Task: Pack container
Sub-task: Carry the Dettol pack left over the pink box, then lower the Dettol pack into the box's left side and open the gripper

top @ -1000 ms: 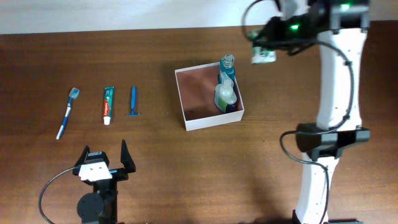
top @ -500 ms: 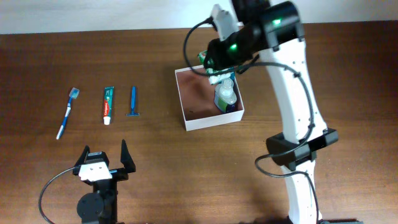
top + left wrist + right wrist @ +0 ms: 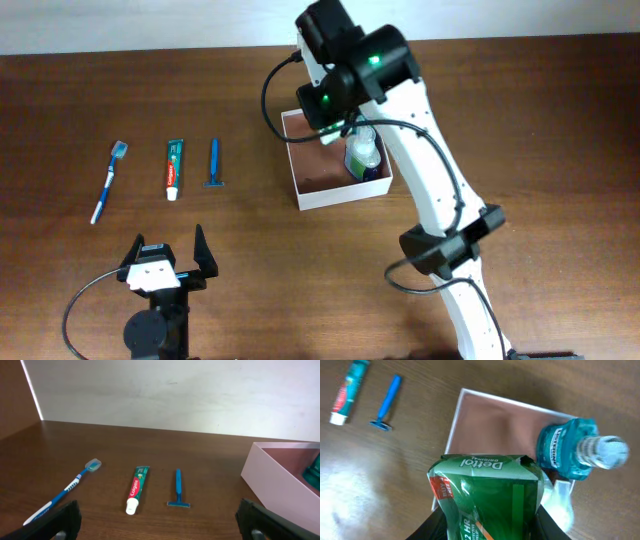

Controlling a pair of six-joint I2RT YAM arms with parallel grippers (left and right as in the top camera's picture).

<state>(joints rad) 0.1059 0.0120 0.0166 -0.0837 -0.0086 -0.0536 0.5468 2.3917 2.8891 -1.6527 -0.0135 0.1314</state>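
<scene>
The container (image 3: 318,168), a shallow white-walled box with a reddish-brown bottom, sits at the table's middle. It holds a blue mouthwash bottle (image 3: 564,451) and a clear bottle (image 3: 362,155). My right gripper (image 3: 487,522) is shut on a green Dettol packet (image 3: 490,492) and holds it above the container's (image 3: 492,420) back-left part. In the overhead view the right arm's head hides the packet. My left gripper (image 3: 168,250) is open and empty near the front left, well short of the container (image 3: 272,472).
A blue toothbrush (image 3: 108,180), a toothpaste tube (image 3: 174,168) and a blue razor (image 3: 214,162) lie in a row left of the container. They also show in the left wrist view: toothbrush (image 3: 65,492), tube (image 3: 137,489), razor (image 3: 178,489).
My right arm has swung left with the green packet, from beyond the container's far right corner to above its back-left part. The left arm has not moved.
</scene>
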